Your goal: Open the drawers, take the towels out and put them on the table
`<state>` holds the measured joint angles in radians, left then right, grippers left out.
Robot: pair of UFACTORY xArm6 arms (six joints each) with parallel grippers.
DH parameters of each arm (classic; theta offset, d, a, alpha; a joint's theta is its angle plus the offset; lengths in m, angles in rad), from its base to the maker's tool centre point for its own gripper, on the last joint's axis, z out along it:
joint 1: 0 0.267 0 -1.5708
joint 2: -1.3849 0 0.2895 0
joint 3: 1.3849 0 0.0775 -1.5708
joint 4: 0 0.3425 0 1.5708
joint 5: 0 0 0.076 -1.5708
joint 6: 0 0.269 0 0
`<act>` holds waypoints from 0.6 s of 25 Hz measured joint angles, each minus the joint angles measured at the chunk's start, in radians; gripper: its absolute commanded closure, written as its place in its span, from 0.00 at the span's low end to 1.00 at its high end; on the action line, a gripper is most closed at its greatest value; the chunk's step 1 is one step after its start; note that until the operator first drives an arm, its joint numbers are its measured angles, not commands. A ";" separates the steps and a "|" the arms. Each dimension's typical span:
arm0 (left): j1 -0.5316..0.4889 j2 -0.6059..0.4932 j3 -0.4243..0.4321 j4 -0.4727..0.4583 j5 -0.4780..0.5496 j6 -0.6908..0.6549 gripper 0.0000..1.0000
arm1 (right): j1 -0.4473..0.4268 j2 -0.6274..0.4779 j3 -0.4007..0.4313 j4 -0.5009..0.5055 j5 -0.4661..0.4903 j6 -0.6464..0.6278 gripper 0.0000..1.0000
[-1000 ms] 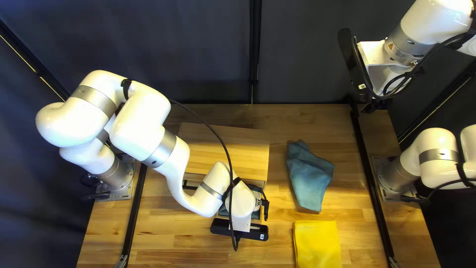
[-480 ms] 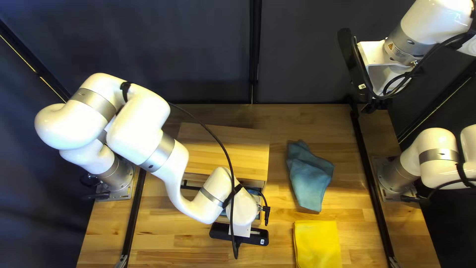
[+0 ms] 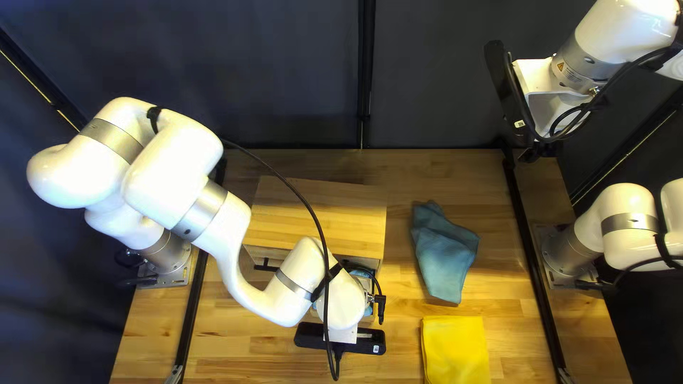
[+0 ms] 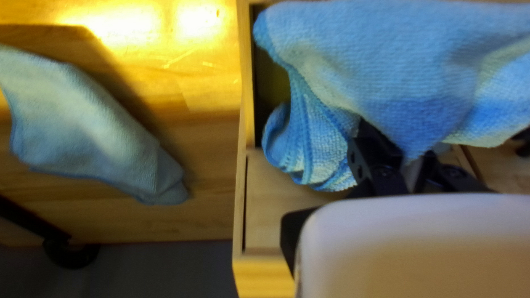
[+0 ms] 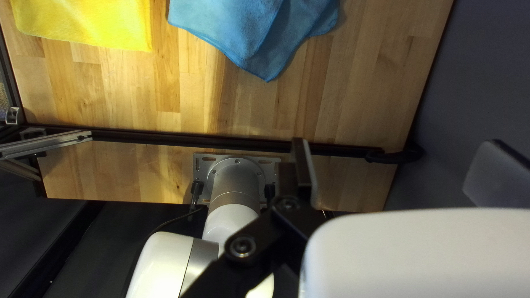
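- Since a second ago the left arm (image 3: 176,186) has swung its elbow further toward the left of the top left view, and its wrist has drawn back a little toward the table's (image 3: 240,352) near edge.
- Just right of that arm's base, the wooden drawer unit (image 3: 320,213) stands on the table, its top bare.
- At the unit's near side a drawer (image 4: 265,207) is pulled open; the left arm's wrist hangs over it and hides most of it in the top left view.
- The left gripper (image 4: 403,153) is pinched on the bright blue towel (image 4: 372,82). The cloth drapes over the fingers and hides their tips, so only the black links show under it.
- That towel is lifted, with one fold sagging down over the open drawer beside its wooden side wall. In the top left view only a small patch of it (image 3: 358,276) shows beside the wrist.
- Right of the drawer unit, a teal towel (image 3: 443,256) lies crumpled on the table, apart from the unit.
- A yellow towel (image 3: 453,346) lies flat at the near edge, just in front of the teal one and not touching it.
- At the far right, the right gripper (image 5: 397,165) is raised above its own base with its fingers spread wide and nothing between them.
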<state>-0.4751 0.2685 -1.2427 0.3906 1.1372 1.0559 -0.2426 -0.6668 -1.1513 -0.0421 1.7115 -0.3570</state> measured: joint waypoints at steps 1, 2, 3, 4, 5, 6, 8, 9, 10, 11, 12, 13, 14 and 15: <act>-0.004 -0.004 -0.013 -0.002 0.018 0.003 1.00 | 0.000 0.000 0.000 0.000 0.000 0.000 0.00; -0.009 -0.011 -0.027 -0.004 0.038 0.007 1.00 | 0.000 0.000 0.000 0.000 0.000 0.000 0.00; -0.014 -0.016 -0.039 -0.004 0.056 0.010 1.00 | 0.000 0.000 0.000 0.000 0.000 0.000 0.00; -0.018 -0.021 -0.054 -0.005 0.076 0.014 1.00 | 0.000 0.000 0.000 0.000 0.000 0.000 0.00; -0.023 -0.023 -0.073 -0.005 0.097 0.017 1.00 | 0.000 0.000 0.000 0.000 0.000 0.000 0.00; -0.028 -0.024 -0.093 -0.005 0.118 0.021 1.00 | 0.000 0.000 0.000 0.000 0.000 0.000 0.00; -0.039 -0.017 -0.143 -0.003 0.165 0.028 1.00 | 0.000 0.000 0.000 0.000 0.000 0.000 0.00; -0.044 -0.010 -0.168 -0.002 0.184 0.032 1.00 | 0.000 0.000 0.000 0.000 0.000 0.000 0.00; -0.049 0.001 -0.199 -0.001 0.208 0.036 1.00 | 0.000 0.000 0.000 0.000 0.000 0.000 0.00; -0.054 0.014 -0.234 0.001 0.233 0.041 1.00 | 0.000 0.000 0.000 0.000 0.000 0.000 0.00; -0.058 0.030 -0.273 0.003 0.259 0.047 1.00 | 0.000 0.000 0.000 0.000 0.000 0.000 0.00; -0.062 0.050 -0.317 0.006 0.288 0.053 1.00 | 0.000 0.000 0.000 0.000 0.000 0.000 0.00; -0.068 0.073 -0.366 0.010 0.318 0.060 1.00 | 0.000 0.000 0.000 0.000 0.000 0.000 0.00; -0.074 0.098 -0.416 0.015 0.349 0.068 1.00 | 0.000 0.000 0.000 0.000 0.000 0.000 0.00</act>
<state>-0.5488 0.3666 -1.6588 0.4061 1.4862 1.1239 -0.2426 -0.6668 -1.1513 -0.0421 1.7115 -0.3570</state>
